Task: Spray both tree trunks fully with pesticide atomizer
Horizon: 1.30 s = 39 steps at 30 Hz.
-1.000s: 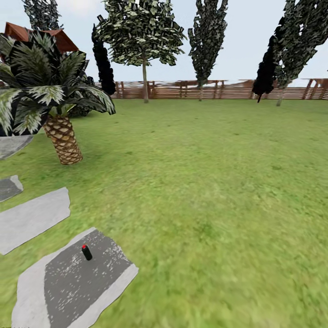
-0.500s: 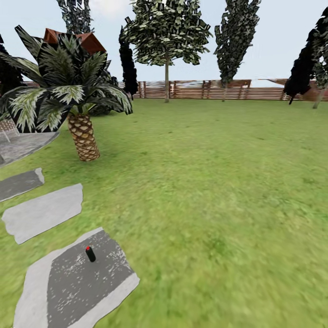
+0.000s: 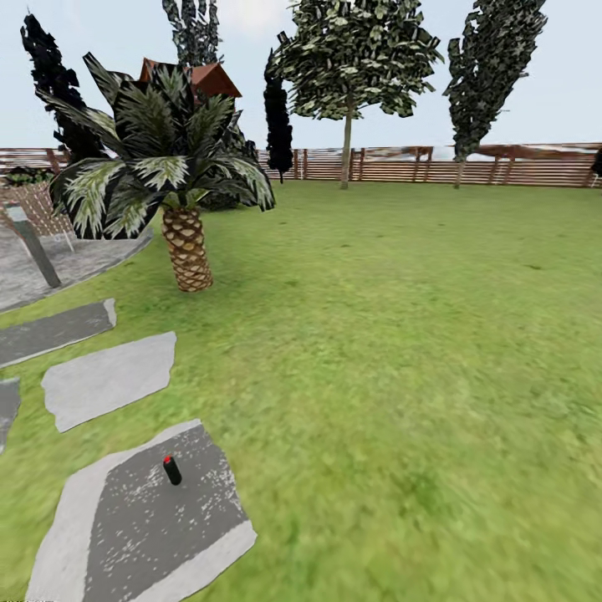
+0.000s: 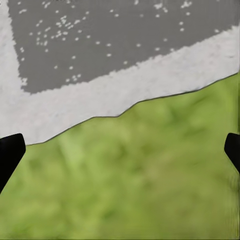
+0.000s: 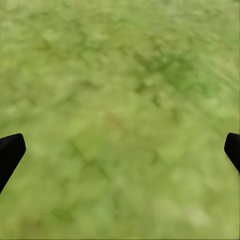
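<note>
- Atomizer point(image 3: 171, 470) upright on grey slab point(image 3: 109, 535), off to my left; left claw point(image 4: 120, 150) nearer.
- Both claws wide, empty; right claw point(image 5: 120, 150) over grass point(image 5: 120, 100).

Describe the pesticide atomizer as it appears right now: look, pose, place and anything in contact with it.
The pesticide atomizer is a small dark, near-black cylinder with a red top, too small in the head view to make out a nozzle or trigger. It stands roughly upright, leaning slightly, on the dark grey middle of a pale-edged stone slab set in the grass, at the lower left of the head view. Only the slab touches it; no gripper is near it.
</note>
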Available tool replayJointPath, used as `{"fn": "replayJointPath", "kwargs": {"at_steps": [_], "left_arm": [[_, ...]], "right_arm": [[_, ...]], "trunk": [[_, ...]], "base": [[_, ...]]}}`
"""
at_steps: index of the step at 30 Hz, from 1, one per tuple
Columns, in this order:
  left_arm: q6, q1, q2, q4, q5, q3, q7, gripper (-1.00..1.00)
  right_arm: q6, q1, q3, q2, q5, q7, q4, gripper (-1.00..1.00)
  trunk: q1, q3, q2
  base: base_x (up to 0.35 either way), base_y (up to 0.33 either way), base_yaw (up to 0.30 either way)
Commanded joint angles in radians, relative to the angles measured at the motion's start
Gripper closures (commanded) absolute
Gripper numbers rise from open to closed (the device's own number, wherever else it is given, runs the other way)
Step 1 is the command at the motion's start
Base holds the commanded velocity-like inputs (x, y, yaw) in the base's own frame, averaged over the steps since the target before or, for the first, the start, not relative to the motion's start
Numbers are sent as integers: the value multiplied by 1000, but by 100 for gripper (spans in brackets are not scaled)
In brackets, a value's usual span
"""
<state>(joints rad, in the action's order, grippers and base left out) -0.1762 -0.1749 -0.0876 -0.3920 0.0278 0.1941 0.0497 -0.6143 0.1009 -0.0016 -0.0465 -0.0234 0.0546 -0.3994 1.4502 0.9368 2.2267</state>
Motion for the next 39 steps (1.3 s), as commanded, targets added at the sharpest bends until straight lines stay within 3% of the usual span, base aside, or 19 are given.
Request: {"fn": "replayJointPath", "kwargs": {"at_steps": [1, 39], "left_arm": [[-3, -1, 0, 1, 3, 1, 1, -100], [-3, -1, 0, 1, 3, 1, 1, -100]], "right_arm": [[-2, 0, 0, 0, -3, 4, 1, -100], [-2, 0, 0, 0, -3, 4, 1, -100]], "trunk": [[0, 1, 0], [0, 1, 0]], "base": [[243, -229, 278], [243, -229, 278]]}}
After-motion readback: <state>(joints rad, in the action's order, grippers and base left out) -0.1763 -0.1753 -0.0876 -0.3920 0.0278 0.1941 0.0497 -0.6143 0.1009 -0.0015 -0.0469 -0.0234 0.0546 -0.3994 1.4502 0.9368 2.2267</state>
